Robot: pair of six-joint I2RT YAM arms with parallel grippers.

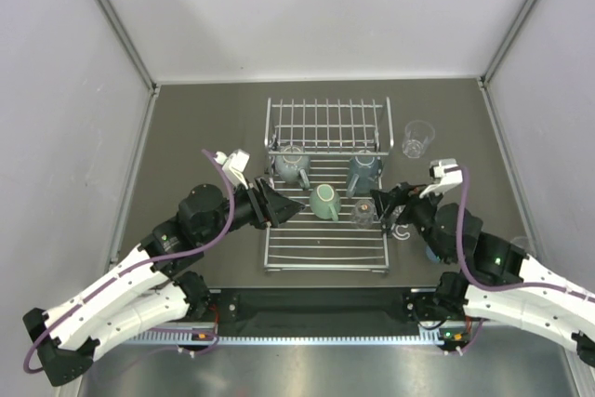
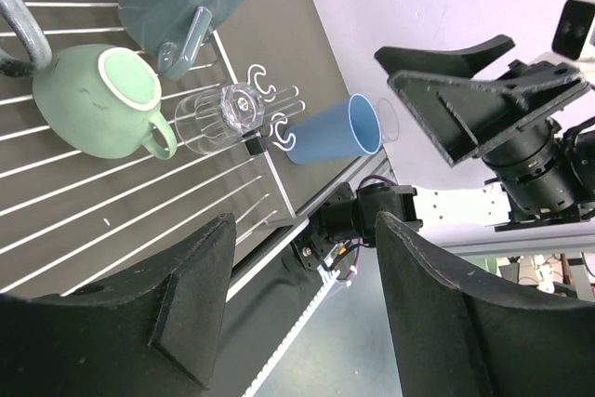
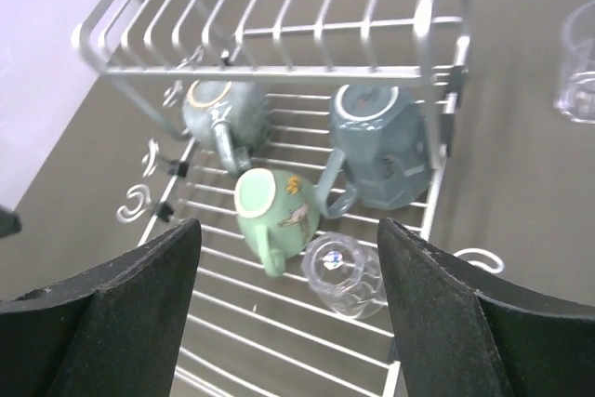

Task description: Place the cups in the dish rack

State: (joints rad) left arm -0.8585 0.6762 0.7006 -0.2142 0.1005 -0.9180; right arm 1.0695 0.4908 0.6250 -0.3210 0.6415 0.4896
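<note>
Dark table (image 1: 186, 137) between white walls: the rack (image 1: 325, 250) mid-table holds a green mug (image 1: 324, 202), two grey-blue mugs (image 1: 292, 165) (image 1: 364, 172) and a clear tumbler (image 1: 363, 214). A second tumbler (image 1: 417, 138) stands off its far right corner. A blue tumbler (image 2: 330, 132) lies beside its right edge. The left gripper (image 1: 296, 208) and right gripper (image 1: 384, 204) flank the rack, jaws apart, empty.

Small white C-shaped clips (image 3: 477, 255) show against the dark table (image 1: 186, 137).

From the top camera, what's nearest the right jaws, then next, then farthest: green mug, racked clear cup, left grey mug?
1. Clear tumbler, beside the right gripper.
2. Mint-green mug, middle of the rack.
3. Grey-blue mug, rack's far left.
</note>
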